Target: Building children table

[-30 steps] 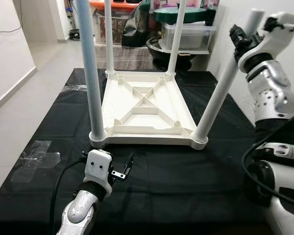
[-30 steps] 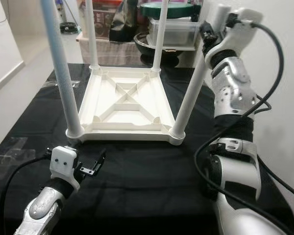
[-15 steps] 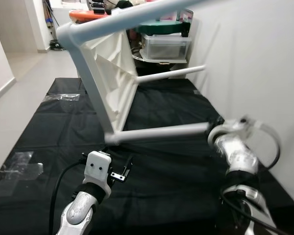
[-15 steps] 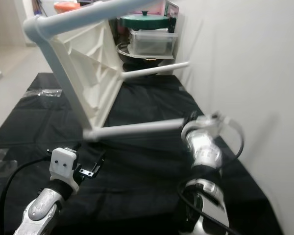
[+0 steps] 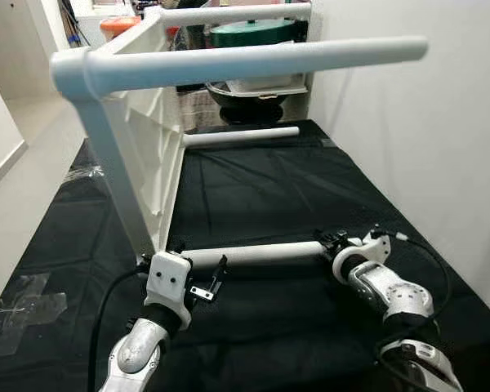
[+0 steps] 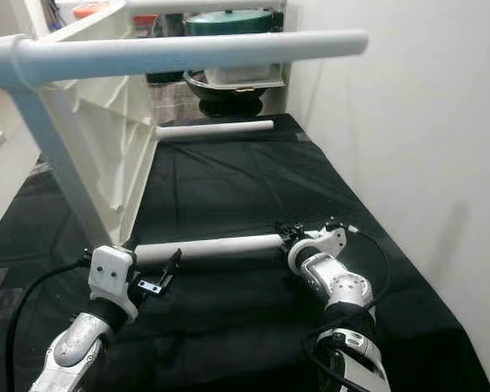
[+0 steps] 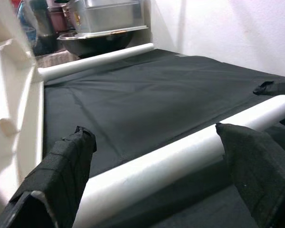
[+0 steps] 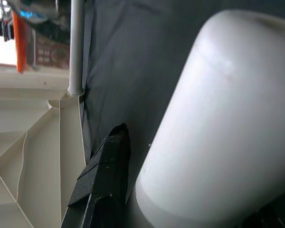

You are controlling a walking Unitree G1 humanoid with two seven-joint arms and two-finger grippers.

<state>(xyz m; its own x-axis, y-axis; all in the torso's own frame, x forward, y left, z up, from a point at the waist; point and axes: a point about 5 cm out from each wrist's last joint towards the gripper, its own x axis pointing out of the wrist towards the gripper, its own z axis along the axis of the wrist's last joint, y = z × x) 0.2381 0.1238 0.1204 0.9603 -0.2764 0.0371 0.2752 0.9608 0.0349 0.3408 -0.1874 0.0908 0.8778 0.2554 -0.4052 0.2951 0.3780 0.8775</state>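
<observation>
Left eye view, nearest first: the left gripper (image 5: 206,287) hovers low over the black cloth (image 5: 294,188), fingers apart, just beside the lowest leg (image 5: 253,254) without touching it. At that leg's far end the right gripper (image 5: 331,243) is clamped on the tip, pressed down near the cloth. A second ago the table (image 5: 139,139) stood upside down with all legs up and the right gripper high; now it lies tipped on its side, the top panel upright, legs pointing toward the wall (image 5: 416,122). The legs seem seated, so turning it onto its feet probably remains. Beyond, a bin (image 5: 253,37) stands.
</observation>
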